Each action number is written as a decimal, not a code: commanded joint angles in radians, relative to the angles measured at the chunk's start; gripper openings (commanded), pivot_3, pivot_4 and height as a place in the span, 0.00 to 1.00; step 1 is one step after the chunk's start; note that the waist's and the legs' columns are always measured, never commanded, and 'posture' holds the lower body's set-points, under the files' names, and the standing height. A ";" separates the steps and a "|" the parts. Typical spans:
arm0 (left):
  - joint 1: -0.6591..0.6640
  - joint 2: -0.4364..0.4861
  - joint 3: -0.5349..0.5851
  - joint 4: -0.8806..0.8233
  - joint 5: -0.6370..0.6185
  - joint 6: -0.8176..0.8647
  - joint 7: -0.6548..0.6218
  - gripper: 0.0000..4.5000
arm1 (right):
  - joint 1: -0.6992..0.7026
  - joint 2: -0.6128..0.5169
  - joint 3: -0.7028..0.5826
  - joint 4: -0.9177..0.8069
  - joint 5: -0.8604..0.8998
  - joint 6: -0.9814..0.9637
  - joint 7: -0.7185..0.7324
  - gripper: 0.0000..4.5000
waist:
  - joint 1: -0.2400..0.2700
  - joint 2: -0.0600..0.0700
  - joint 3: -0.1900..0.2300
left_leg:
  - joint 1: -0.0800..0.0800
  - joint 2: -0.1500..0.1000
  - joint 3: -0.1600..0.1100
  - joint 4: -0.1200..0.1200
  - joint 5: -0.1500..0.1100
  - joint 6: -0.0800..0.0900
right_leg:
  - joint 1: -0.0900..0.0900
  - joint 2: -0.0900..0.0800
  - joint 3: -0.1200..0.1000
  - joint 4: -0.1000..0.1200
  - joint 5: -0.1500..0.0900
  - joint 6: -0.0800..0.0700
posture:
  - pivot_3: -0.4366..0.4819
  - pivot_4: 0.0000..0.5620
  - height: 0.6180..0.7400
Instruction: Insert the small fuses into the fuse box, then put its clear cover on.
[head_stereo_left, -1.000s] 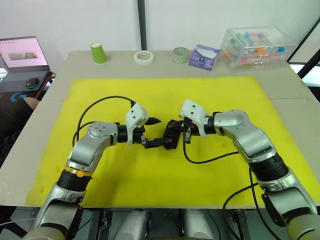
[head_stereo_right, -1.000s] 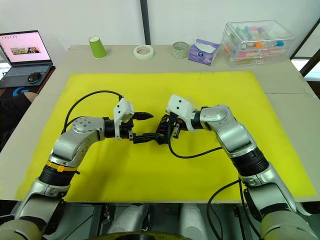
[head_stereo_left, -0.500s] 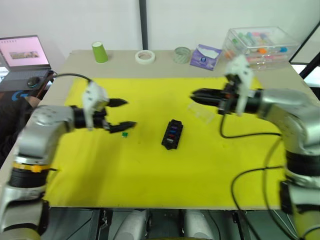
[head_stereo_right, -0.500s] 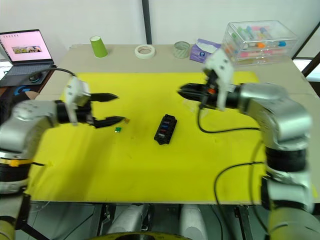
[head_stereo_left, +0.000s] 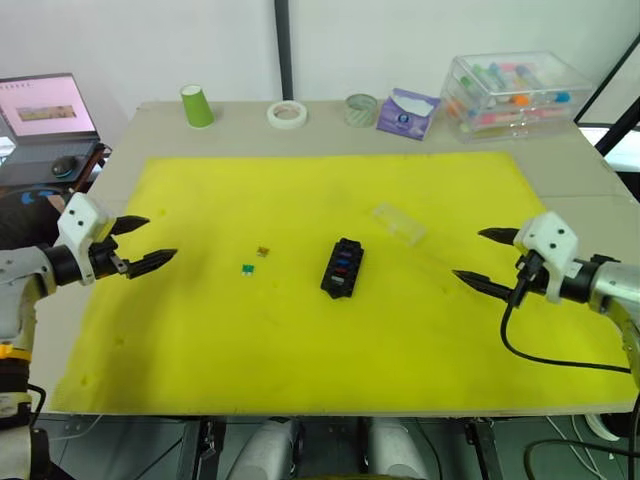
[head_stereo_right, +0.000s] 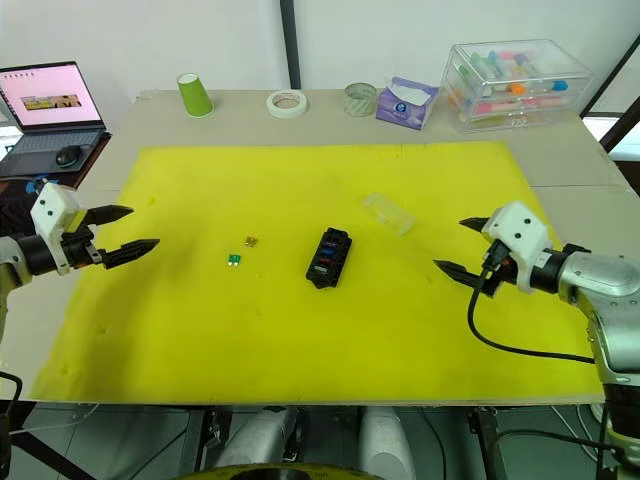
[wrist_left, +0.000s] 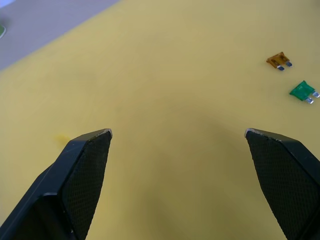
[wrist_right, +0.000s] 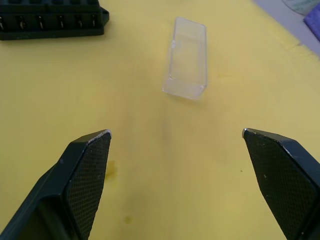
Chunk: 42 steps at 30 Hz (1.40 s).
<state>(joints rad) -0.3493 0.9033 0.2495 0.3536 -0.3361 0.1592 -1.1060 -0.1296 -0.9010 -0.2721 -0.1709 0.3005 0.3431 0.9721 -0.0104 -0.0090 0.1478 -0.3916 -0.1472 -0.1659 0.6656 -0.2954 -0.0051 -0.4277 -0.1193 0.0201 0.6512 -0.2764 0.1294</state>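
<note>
The black fuse box (head_stereo_left: 342, 268) lies in the middle of the yellow mat (head_stereo_left: 300, 330) with several coloured fuses in its slots. Two small fuses lie loose to its left: a brown one (head_stereo_left: 263, 251) and a green one (head_stereo_left: 247, 269); the left wrist view shows both, brown (wrist_left: 279, 61) and green (wrist_left: 303, 91). The clear cover (head_stereo_left: 399, 223) rests on the mat to the right of the box, also in the right wrist view (wrist_right: 186, 58). My left gripper (head_stereo_left: 142, 242) is open at the mat's left edge. My right gripper (head_stereo_left: 482, 258) is open at the right side, empty.
Along the back of the table stand a green cup (head_stereo_left: 197, 105), a tape roll (head_stereo_left: 287, 114), a second roll (head_stereo_left: 362, 110), a tissue pack (head_stereo_left: 407, 112) and a clear bin of coloured tubes (head_stereo_left: 515, 92). A laptop (head_stereo_left: 45, 110) sits far left.
Both arms have drawn away from the fuse box to the mat's left and right sides. The right gripper has gone from shut to open. The fuse box now lies alone at the centre.
</note>
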 joint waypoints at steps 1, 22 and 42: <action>-0.012 -0.003 0.023 -0.076 -0.069 0.132 0.013 1.00 | -0.066 0.030 0.002 -0.102 0.096 0.068 -0.018 1.00 | -0.002 0.000 0.000 | 0.000 0.000 0.000 0.000 0.000 0.000 | 0.000 0.000 0.000 0.000 0.000 0.000 | 0.48 0.27 1.00; -0.214 -0.098 0.254 0.186 -0.909 1.455 0.541 1.00 | -0.491 0.358 0.515 -0.275 0.136 0.203 -0.065 1.00 | -0.008 -0.003 -0.001 | 0.000 -0.002 -0.003 0.002 0.000 0.000 | -0.005 0.001 0.000 0.013 0.000 0.000 | 0.48 0.27 1.00; -0.202 -0.349 0.290 0.131 -0.832 1.408 0.708 1.00 | -0.505 0.348 0.470 -0.285 0.155 0.282 -0.092 1.00 | 0.000 -0.004 -0.002 | 0.001 -0.002 -0.003 0.003 0.000 0.000 | -0.004 0.000 0.001 0.012 0.000 0.000 | 0.48 0.27 1.00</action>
<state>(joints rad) -0.5499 0.5618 0.5319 0.4963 -1.1911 1.5810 -0.4099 -0.6108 -0.5511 0.2249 -0.4258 0.4386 0.6281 0.8841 -0.0104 -0.0126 0.1454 -0.3912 -0.1497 -0.1686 0.6684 -0.2953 -0.0052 -0.4313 -0.1198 0.0215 0.6634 -0.2764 0.1293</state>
